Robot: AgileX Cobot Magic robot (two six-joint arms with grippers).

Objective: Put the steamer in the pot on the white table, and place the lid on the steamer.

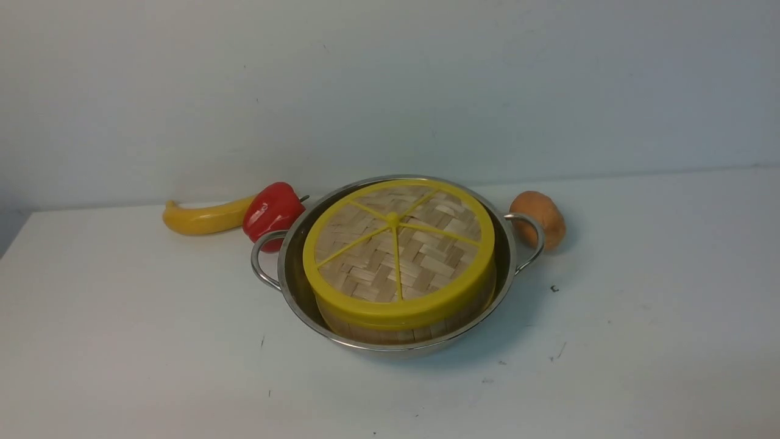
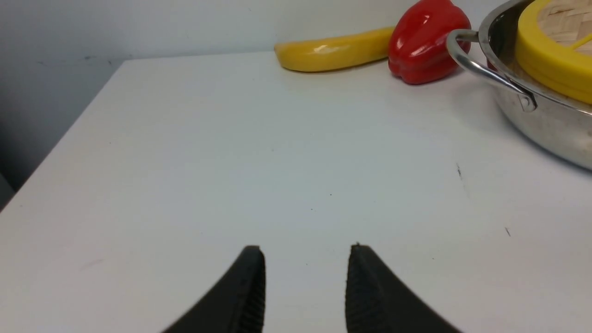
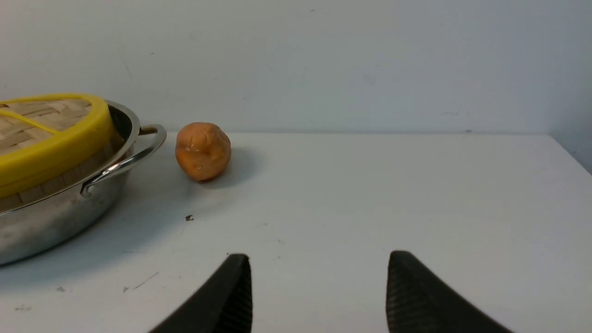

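Note:
The steel pot (image 1: 506,268) stands mid-table on the white table (image 1: 122,341). The bamboo steamer (image 1: 420,332) sits inside it, only its slat wall showing. The woven lid (image 1: 399,250) with its yellow rim and spokes lies on the steamer, slightly tilted. Neither gripper shows in the front view. In the left wrist view my left gripper (image 2: 305,252) is open and empty over bare table, well clear of the pot (image 2: 541,125) and lid (image 2: 550,69). In the right wrist view my right gripper (image 3: 319,259) is open wide and empty, away from the pot (image 3: 46,222), the steamer wall (image 3: 55,182) and the lid (image 3: 55,148).
A yellow banana (image 1: 204,218) and a red bell pepper (image 1: 271,213) lie just behind the pot's left handle (image 1: 259,259). A brown potato (image 1: 542,218) lies behind its right handle (image 1: 531,238). A pale wall runs along the table's far edge. The table's left edge shows in the left wrist view (image 2: 60,138).

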